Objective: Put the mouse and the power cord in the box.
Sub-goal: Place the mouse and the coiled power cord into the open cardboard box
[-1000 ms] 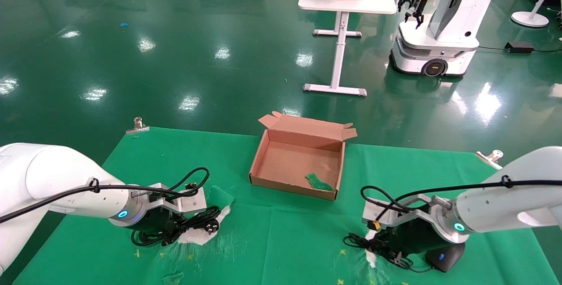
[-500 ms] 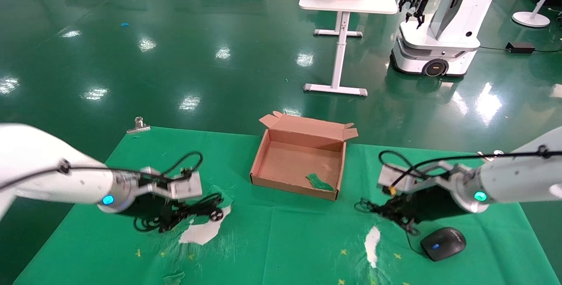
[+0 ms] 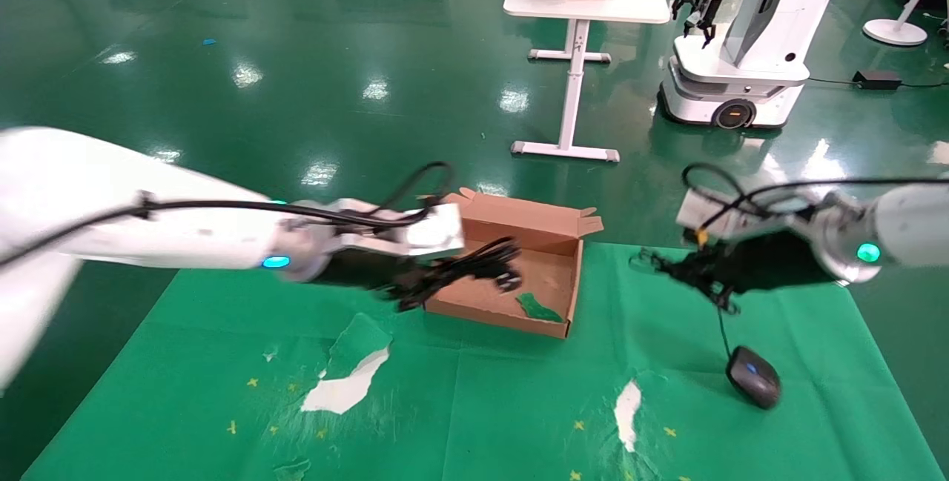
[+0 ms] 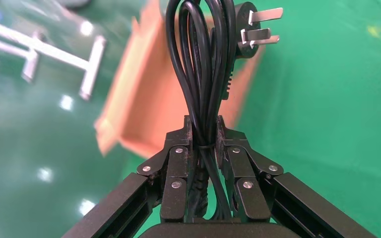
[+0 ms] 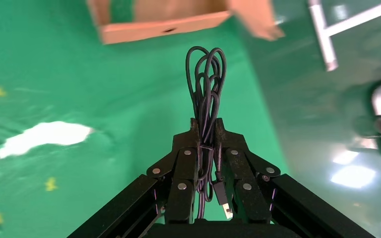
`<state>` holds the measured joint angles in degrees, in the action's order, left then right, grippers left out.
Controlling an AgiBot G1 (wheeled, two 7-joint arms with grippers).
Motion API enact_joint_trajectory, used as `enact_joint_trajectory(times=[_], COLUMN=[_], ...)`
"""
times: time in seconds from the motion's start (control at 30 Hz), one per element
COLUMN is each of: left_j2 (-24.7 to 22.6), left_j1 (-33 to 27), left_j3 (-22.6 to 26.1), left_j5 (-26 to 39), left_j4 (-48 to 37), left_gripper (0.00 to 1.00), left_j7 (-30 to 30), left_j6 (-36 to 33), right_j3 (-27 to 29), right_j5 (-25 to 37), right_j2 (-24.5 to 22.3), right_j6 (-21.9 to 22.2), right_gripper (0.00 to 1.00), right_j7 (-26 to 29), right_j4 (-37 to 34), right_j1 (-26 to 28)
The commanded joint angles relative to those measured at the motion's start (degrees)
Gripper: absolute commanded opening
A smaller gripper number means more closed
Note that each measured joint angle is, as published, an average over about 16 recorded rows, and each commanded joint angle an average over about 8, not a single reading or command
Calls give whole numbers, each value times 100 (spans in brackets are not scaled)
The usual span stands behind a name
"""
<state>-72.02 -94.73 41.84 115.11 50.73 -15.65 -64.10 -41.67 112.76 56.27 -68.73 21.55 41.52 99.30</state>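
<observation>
One shallow rectangular box (image 3: 511,273) of plain brown cardboard sits open toward the far middle of the green cloth (image 3: 474,399), its flapped lid standing at the far edge and one green scrap (image 3: 539,309) lying on its floor near the right corner.

The left gripper (image 3: 474,266) hangs over the box's left wall, clenched on the power cord (image 3: 482,264): one thick, smooth black cable gathered into long loops, with a chunky plug whose flat metal prongs show in the left wrist view (image 4: 265,25).

The right gripper (image 3: 671,267) is raised to the right of the box, pinched shut on the bundled thin black cable (image 5: 206,84) of the mouse (image 3: 752,376). In the right wrist view the thin loops rise between the fingers (image 5: 184,168) and a USB plug hangs by them. A single strand runs down to the mouse itself, one small black glossy oval with a blue dot, which is low near the cloth at the right; whether it touches the cloth cannot be told.

Two white torn patches (image 3: 345,390) mark the cloth nearer.
</observation>
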Motion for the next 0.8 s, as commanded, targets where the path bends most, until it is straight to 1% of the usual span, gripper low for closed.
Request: enact_joint_trajectory(times=[0.03, 0.17, 0.27, 0.43, 0.47, 0.57, 0.7, 0.73, 0.8], left_j2=[-222, -548, -645, -692, -696, -704, -706, -706, -705], left_j1=[51, 248, 385, 414, 394, 310, 194, 165, 105], left_j3=[-5, 289, 721, 1639, 1820, 2313, 2856, 2966, 3170], left_j5=[54, 267, 408, 575, 602, 673, 761, 773, 786], left_j4=[47, 28, 36, -44, -79, -188, -281, -290, -290], left_gripper=[0, 0, 0, 0, 3, 40, 90, 100, 100], left_j7=[121, 395, 456, 114, 6, -336, -768, -868, -1067], left_j6=[263, 1095, 1784, 2807, 2970, 3342, 3651, 3696, 3772], right_j3=[18, 42, 56, 74, 77, 84, 94, 97, 103], right_j5=[42, 109, 142, 183, 190, 209, 230, 235, 242], right_j2=[-77, -234, -342, -487, -508, -548, -564, -565, -562], right_j6=[10, -75, -158, -273, -287, -309, -313, -311, -304], right_gripper=[0, 0, 0, 0, 0, 0, 0, 0, 0], right_j7=[77, 310, 509, 826, 882, 1025, 1155, 1178, 1210], right_j4=[126, 497, 787, 1249, 1329, 1529, 1715, 1747, 1797], right_j1=[86, 182, 205, 179, 168, 137, 124, 126, 135])
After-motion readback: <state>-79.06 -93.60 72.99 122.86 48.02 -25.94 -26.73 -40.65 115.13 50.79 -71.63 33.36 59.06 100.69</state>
